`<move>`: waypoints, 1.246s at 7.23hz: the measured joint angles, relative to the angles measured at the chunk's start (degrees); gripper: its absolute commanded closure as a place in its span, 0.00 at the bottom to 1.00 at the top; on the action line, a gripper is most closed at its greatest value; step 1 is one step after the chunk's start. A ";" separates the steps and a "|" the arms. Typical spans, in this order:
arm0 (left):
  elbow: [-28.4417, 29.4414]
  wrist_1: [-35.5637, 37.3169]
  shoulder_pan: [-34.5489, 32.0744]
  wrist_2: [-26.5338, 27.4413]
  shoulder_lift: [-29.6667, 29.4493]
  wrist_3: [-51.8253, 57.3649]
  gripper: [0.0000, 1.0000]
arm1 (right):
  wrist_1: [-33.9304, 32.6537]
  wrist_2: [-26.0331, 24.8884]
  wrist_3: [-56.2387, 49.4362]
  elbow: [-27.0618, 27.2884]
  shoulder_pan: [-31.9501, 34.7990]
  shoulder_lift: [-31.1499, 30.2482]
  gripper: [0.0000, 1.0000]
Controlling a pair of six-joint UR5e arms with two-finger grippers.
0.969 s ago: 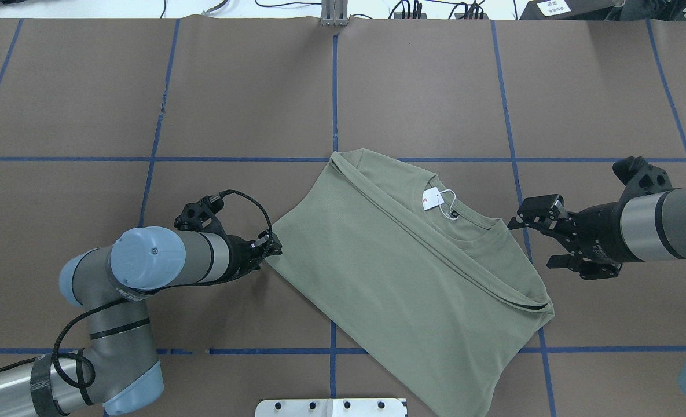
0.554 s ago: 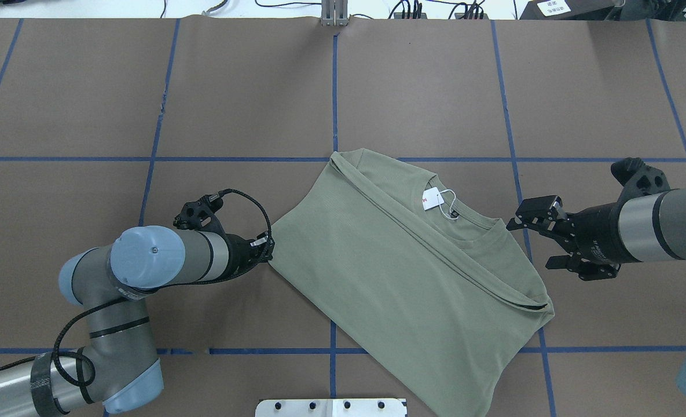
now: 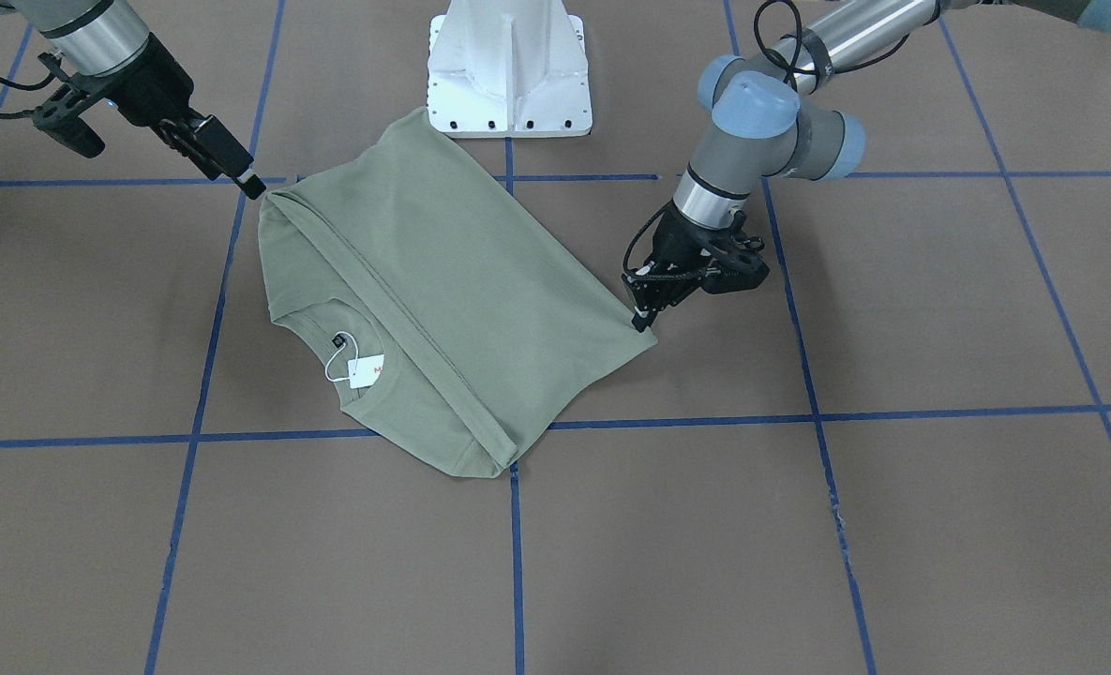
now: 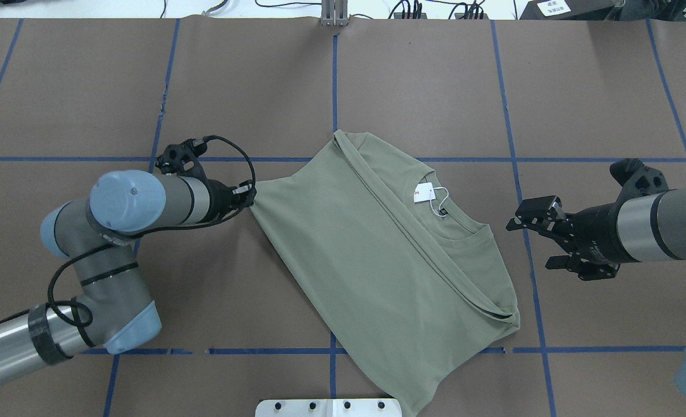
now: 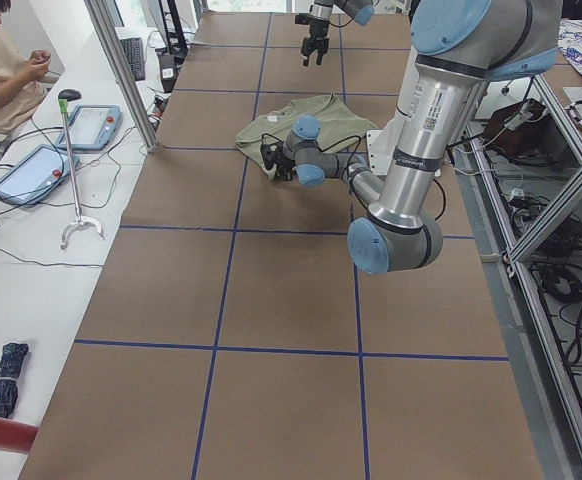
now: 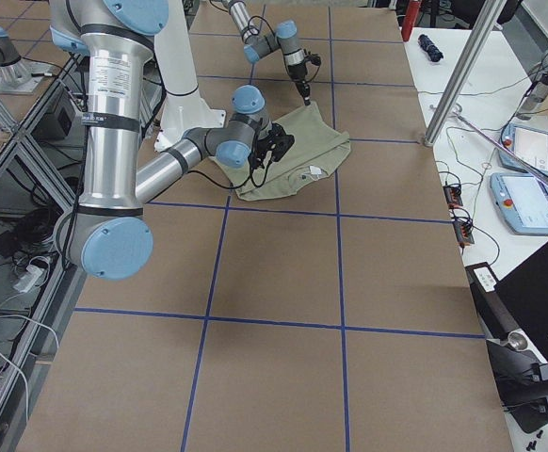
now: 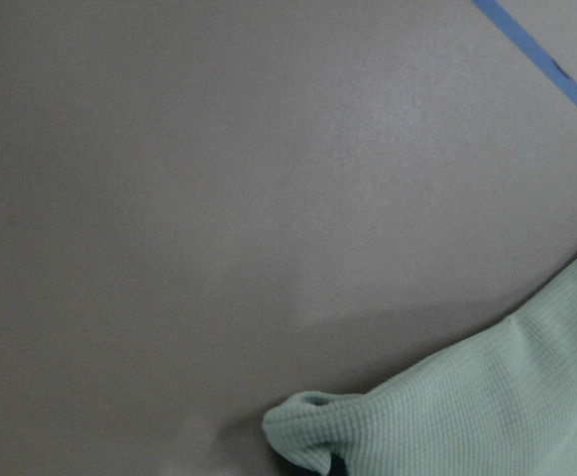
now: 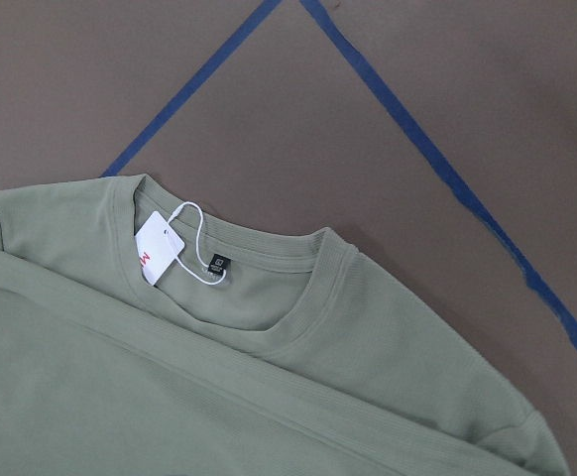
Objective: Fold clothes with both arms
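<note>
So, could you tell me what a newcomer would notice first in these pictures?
A sage-green shirt lies folded diagonally in the middle of the brown table, a white hang tag at its neck. The left tool pinches one corner; the right tool hangs open, clear of the opposite side.

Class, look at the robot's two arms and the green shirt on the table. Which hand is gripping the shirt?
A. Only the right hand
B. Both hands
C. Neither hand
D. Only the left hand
D: the left hand is closed on a corner of the shirt, while the right hand is open beside the shirt and holds nothing.
</note>
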 measured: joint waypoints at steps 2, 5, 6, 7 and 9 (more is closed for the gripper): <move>9.88 -3.19 -6.81 -0.01 -6.81 5.31 1.00 | 0.00 -0.32 0.00 -0.03 0.13 0.40 0.00; 36.40 -16.81 -13.27 0.20 -21.94 13.57 0.39 | 0.04 -0.95 -0.06 -0.20 1.42 0.93 0.00; 40.61 -18.67 -14.50 0.29 -23.87 16.78 0.24 | 0.08 -1.01 -0.03 -0.64 1.45 1.09 0.00; 41.98 -19.22 -15.15 0.19 -24.48 18.99 0.23 | 0.12 -1.03 -0.01 -1.39 1.45 1.88 0.00; 31.01 -17.19 -15.56 -1.29 -17.73 20.32 0.23 | 0.08 -1.47 0.19 -3.49 1.38 5.92 0.00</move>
